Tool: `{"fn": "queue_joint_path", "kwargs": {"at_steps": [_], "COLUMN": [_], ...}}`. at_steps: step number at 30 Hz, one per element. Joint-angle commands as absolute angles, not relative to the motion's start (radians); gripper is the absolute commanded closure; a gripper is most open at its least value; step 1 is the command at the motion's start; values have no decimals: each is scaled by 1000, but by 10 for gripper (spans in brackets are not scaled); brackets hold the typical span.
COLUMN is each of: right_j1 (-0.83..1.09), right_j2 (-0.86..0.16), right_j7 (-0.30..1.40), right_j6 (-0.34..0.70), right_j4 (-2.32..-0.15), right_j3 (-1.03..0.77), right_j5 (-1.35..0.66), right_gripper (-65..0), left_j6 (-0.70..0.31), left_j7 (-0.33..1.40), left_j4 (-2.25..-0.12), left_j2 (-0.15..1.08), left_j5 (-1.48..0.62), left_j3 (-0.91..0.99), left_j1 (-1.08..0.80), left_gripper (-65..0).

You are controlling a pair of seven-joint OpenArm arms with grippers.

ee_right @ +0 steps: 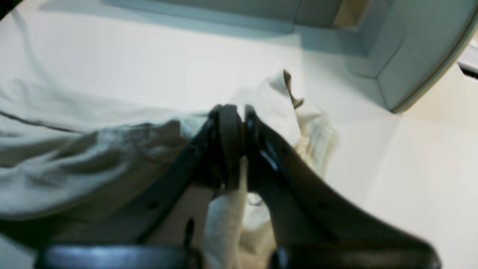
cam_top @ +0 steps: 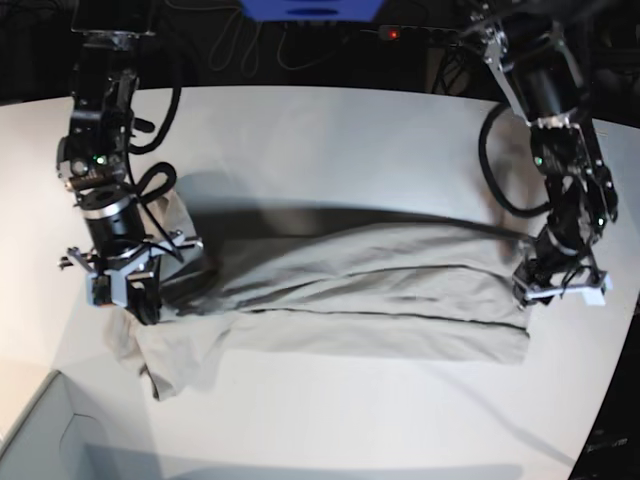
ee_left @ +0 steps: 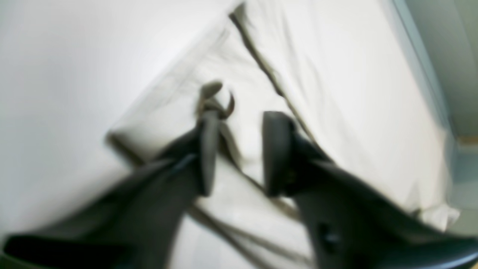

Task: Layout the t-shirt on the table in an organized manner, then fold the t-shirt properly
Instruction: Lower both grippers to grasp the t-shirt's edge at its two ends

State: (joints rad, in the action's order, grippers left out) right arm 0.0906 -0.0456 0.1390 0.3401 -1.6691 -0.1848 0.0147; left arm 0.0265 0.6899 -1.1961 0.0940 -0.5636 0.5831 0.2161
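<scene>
Cloth bunches at the left end of the t-shirt (cam_top: 350, 300), and everything here is placed against that shirt, which lies as a long band across the middle of the table (cam_top: 330, 140). At its left end my right gripper (cam_top: 125, 290) has its jaws pressed together on a fold of fabric; the right wrist view shows the pale cloth pinched between them and trailing down toward the camera. Below that grip a loose flap sags toward the table's near edge, close to the pale box corner (cam_top: 40, 430).

Along the shirt's middle two dark seams run nearly parallel, so I judge it already doubled lengthwise, though wrinkles remain near the left.

At the shirt's right end my left gripper (cam_top: 562, 285) sits just over the hem. In the blurred left wrist view its fingers (ee_left: 276, 153) stand apart, with a dark scrap of seam or thread showing beside the other finger; I cannot tell whether it is still caught there.

Risks, as I judge them: if that scrap clings when I lift the left arm, the right hem drags out of line. If my right arm pulls while the other end lies free, the whole band slides and the fold skews. The hanging flap could also tuck under itself and hide a crease.
</scene>
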Motion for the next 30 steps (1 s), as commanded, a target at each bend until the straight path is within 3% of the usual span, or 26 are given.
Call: {"fn": "queue_joint_path", "kwargs": {"at_steps": [1, 5, 7, 13, 22, 30], "right_j1": [76, 77, 81, 94, 99, 99], "right_j2": [-50, -50, -48, -44, -45, -45], "right_j7": [104, 104, 104, 104, 104, 104], "right_j6": [340, 340, 340, 340, 340, 340], "right_j4": [-1685, -1685, -1685, -1685, -1687, -1687], "right_j3": [-186, -186, -186, -183, -185, -183], "right_j5": [1, 1, 1, 1, 1, 1], "right_gripper": [0, 0, 0, 0, 0, 0], "left_j6": [12, 8, 5, 4, 4, 4], "left_j7": [697, 714, 710, 708, 711, 714], "left_j4": [-1178, -1191, -1196, -1181, -1202, -1535], "left_j2": [99, 111, 114, 111, 165, 160], "left_j5": [-581, -582, -582, -582, -593, -717], "left_j3": [582, 581, 581, 581, 532, 602], "left_j1": [255, 265, 242, 216, 44, -117], "left_gripper": [-307, -479, -515, -484, -370, -347]}}
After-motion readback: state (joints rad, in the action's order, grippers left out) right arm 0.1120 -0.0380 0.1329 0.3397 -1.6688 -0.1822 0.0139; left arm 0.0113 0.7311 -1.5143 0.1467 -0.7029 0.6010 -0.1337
